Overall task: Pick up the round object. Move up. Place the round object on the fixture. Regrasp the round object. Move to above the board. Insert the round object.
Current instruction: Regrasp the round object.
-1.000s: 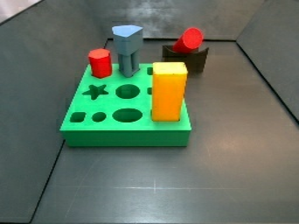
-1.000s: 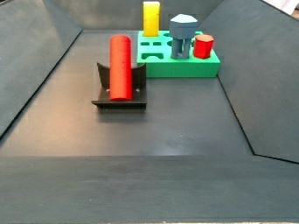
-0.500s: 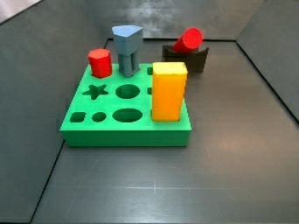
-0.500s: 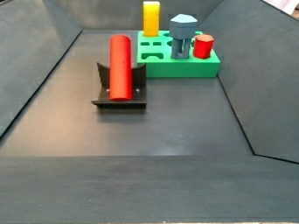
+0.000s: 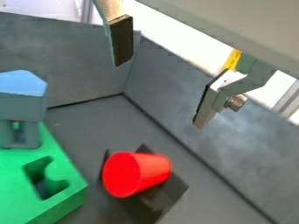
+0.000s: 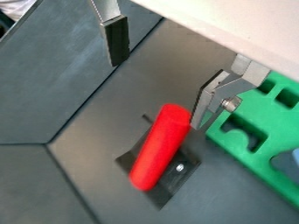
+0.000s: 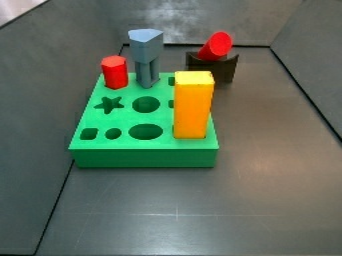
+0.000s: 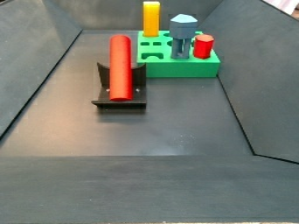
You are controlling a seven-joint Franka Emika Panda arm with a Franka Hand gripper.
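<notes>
The round object, a smooth red cylinder point(image 8: 121, 66), lies on its side in the notch of the dark fixture point(image 8: 121, 101); it also shows in a side view point(image 7: 217, 45) and in both wrist views point(image 5: 135, 172) point(image 6: 159, 157). The green board point(image 7: 143, 128) stands beside it, with star, round and square holes. My gripper point(image 5: 165, 70) point(image 6: 162, 72) is open and empty, well above the cylinder and apart from it. It does not show in either side view.
On the board stand an orange block point(image 7: 194, 104), a blue-grey prism point(image 7: 144, 57) and a short red hexagonal peg point(image 7: 115, 72). Dark grey walls point(image 8: 47, 61) slope up round the floor on all sides.
</notes>
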